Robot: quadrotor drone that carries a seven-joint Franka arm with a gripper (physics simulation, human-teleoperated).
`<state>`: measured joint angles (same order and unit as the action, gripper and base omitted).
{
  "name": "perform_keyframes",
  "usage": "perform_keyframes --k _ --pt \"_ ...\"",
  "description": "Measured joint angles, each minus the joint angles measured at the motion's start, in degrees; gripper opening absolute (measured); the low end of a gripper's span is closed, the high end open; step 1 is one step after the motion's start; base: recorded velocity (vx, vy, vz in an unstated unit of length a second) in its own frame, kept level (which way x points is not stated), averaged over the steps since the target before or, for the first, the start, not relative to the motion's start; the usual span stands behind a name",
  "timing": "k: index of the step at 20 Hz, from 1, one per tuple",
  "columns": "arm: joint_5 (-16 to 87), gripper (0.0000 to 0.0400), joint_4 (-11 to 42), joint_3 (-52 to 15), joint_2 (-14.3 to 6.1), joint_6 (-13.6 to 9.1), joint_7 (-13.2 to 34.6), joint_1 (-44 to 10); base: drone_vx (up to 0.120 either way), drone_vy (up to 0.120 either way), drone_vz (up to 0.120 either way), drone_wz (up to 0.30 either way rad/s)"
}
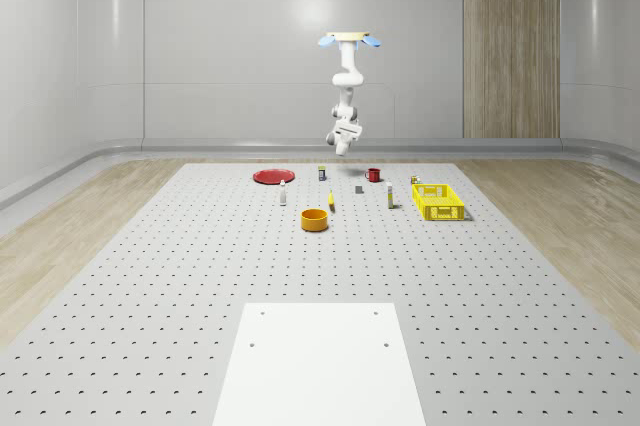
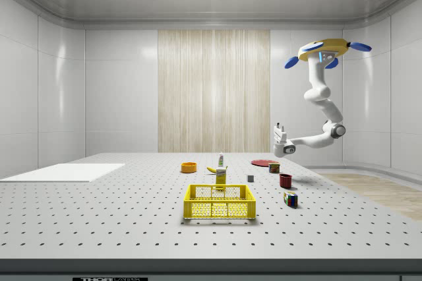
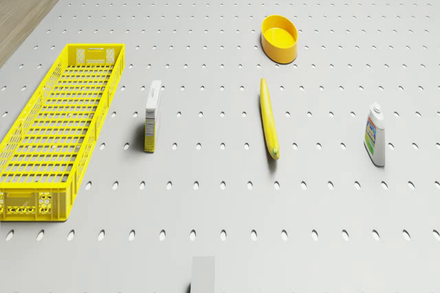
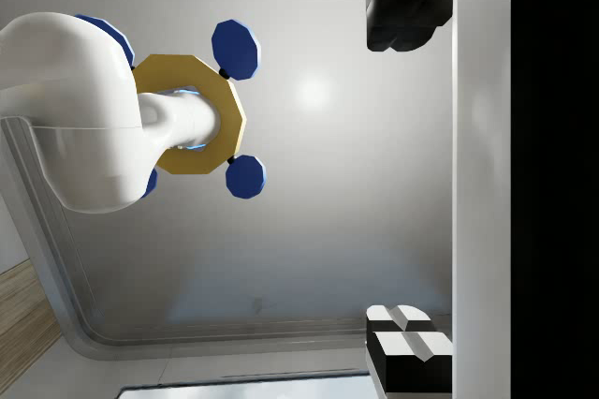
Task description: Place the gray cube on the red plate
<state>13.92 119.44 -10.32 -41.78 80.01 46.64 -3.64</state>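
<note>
I have the drone [image 1: 350,41] hovering high over the far end of the counter [image 1: 200,276], above the strip between the red plate [image 1: 272,176] and the red mug [image 1: 373,174]. The arm hangs down and folds back on itself. In the side view the pincer [image 2: 279,127] points up, well above the counter and above the red plate. In the wrist view I see the drone's yellow body and blue rotors against the ceiling. Two dark fingertips [image 4: 402,10] sit far apart in that view with nothing between them, so I read the pincer as wide open and empty.

The gray cube [image 1: 358,188] rests on the counter, just in front of the red mug and well apart from the red plate. In the side view it sits left of the mug and behind the yellow basket's right end.

Other items relative to the gray cube: a banana [image 3: 269,120] lies flat just beyond it in the drone view, with an orange bowl [image 3: 279,38] past the banana. A small carton [image 3: 152,115] lies on the basket's side of the banana, and a white bottle [image 3: 375,135] lies on the banana's other side. A multicoloured cube [image 2: 290,198] stands near the mug.
</note>
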Motion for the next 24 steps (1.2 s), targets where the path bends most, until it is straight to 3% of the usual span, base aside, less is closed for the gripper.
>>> perform_keyframes --k 6,12,17,21,24 --pt "22.14 0.04 7.21 -15.02 -1.72 1.1 3.68 -5.13 0.12 0.0 -0.12 0.0" --pt "59.47 0.04 27.49 -36.44 -6.22 1.17 14.41 -16.49 0.12 0.0 -0.12 0.0" --pt "84.64 0.04 40.74 -49.19 -10.13 -4.46 26.89 -31.56 0.12 0.0 -0.12 0.0" --pt "94.26 0.04 44.67 -54.99 -12.9 -9.34 34.08 -42.01 0.12 0.0 -0.12 0.0" --pt "97.53 0.04 45.78 -57.56 -14.68 -11.63 37.51 -47.25 0.053 0.013 -0.12 0.0"
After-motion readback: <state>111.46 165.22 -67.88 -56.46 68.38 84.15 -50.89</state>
